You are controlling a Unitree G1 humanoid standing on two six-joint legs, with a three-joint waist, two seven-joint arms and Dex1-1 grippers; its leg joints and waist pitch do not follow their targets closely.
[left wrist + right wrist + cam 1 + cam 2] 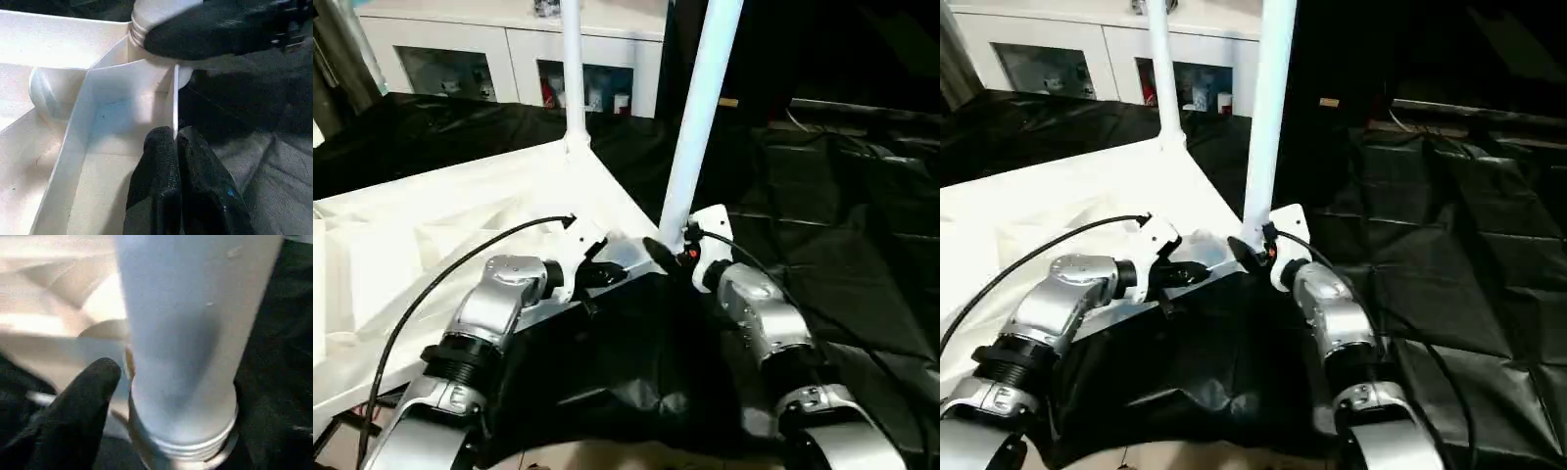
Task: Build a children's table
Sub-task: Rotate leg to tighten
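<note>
Tabletop (431, 235) lies upside down on the black-covered worktop (862, 255), ribbed underside up. Two legs stand upright in corner sockets: far leg (572, 69) at the back corner, near leg (700, 127) at the corner closest to the robot.

Left gripper (177, 147): narrow, fingers pressed together, tips pinching the thin rim wall of the tabletop just beside the near socket. Right gripper (668, 257): at the base of the near leg, one black finger (83, 396) alongside the tube near its threaded collar. Can't tell from the frames whether it grips the leg or stands off it.

Judgement: step in hand is seating/screwing the near leg into its socket. To do it well, keep the left pinch steady so the tabletop doesn't spin, hold the leg plumb, grab low near the collar, turn in short bites and regrip. Watch for cross-threading if the leg tilts.

White cabinet (509, 49) with glass doors behind. No readable writing or brand anywhere.
</note>
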